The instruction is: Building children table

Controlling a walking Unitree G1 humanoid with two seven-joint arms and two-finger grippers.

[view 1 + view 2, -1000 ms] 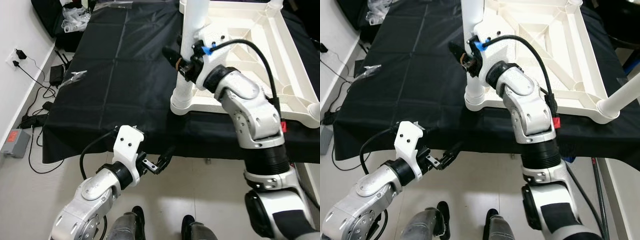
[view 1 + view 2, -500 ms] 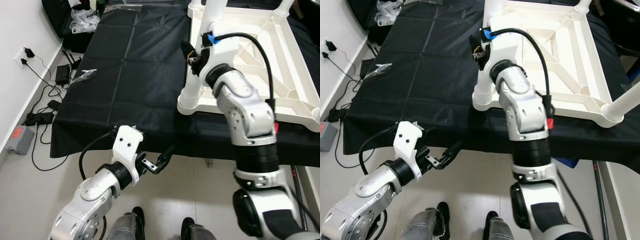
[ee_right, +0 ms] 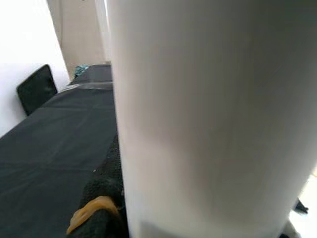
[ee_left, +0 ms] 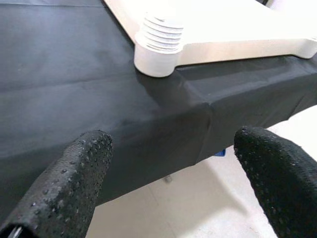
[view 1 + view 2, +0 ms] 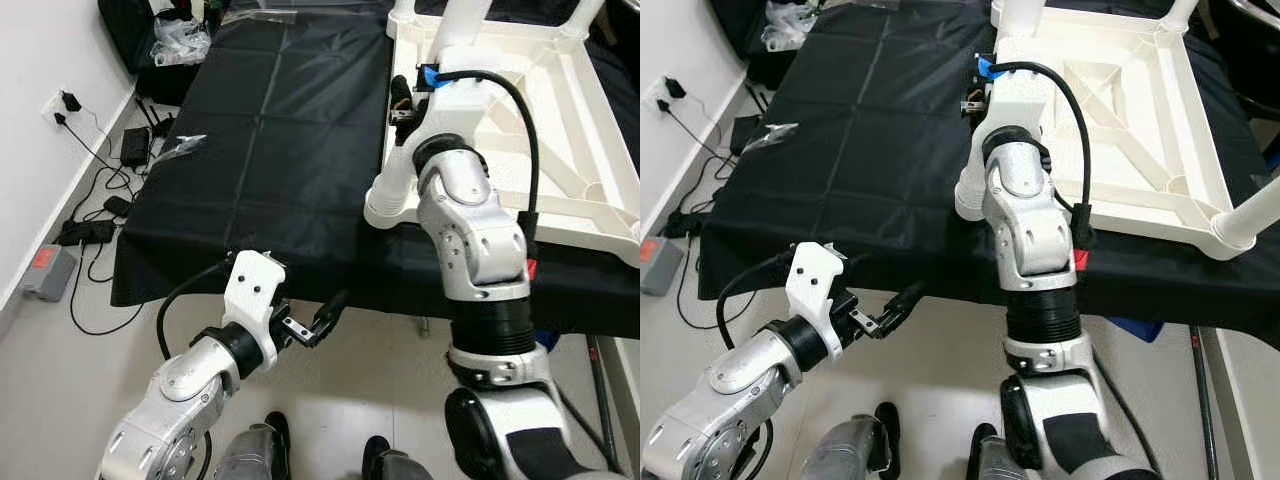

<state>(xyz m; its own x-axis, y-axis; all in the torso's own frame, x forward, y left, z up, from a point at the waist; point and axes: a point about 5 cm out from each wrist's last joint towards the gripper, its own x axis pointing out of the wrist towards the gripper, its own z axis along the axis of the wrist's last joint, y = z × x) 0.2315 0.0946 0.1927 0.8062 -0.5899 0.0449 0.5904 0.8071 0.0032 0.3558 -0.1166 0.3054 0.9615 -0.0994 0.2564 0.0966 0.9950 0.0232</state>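
Left gripper (image 5: 318, 326) hangs out below the front edge of the black cloth (image 5: 270, 150), fingers spread wide with nothing between them. On that cloth the white kids' table (image 5: 1120, 120) lies upside down. Right gripper (image 5: 400, 100) is up at the table's near-left corner, clamped around the upright white table leg (image 5: 425, 110), which sits in its ribbed corner socket (image 4: 158, 47).

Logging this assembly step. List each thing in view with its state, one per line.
Tabletop: upside down on the black cloth.
Leg: upright in its corner socket, gripped.
Right gripper: shut on the leg.
Left gripper: open, empty, below the cloth's edge.
Cloth: spread flat.
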